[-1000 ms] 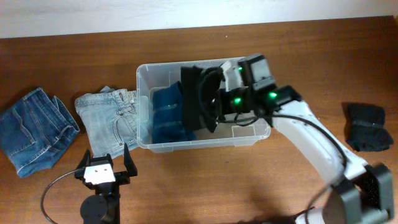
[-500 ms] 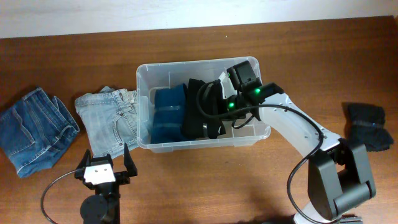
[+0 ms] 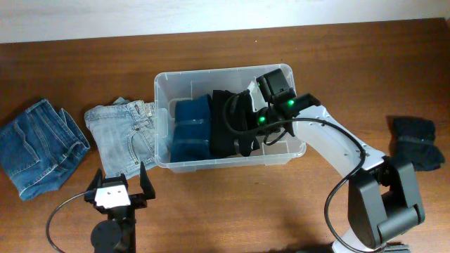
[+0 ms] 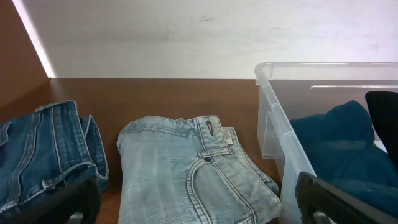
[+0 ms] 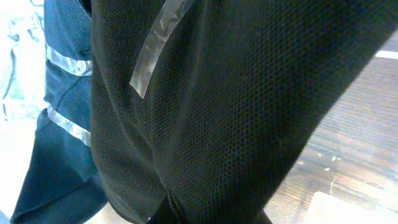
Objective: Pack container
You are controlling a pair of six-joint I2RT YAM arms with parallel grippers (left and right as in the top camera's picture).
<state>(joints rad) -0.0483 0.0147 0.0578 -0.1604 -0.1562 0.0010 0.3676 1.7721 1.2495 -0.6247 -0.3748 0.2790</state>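
Ahead of the left pincer (image 3: 117,181), whose fingers stand wide apart over the wooden table (image 3: 232,211), lie folded light-blue jeans (image 3: 126,133). Darker jeans (image 3: 39,144) lie ahead to its left. The clear container (image 3: 160,91) stands ahead to its right, just beside the light pair. The right pincer (image 3: 247,128) reaches down into the container, gripping a black mesh garment (image 5: 217,112). Beyond that garment sits a folded dark-blue garment (image 3: 191,130). A black cloth (image 3: 415,144) lies well apart.
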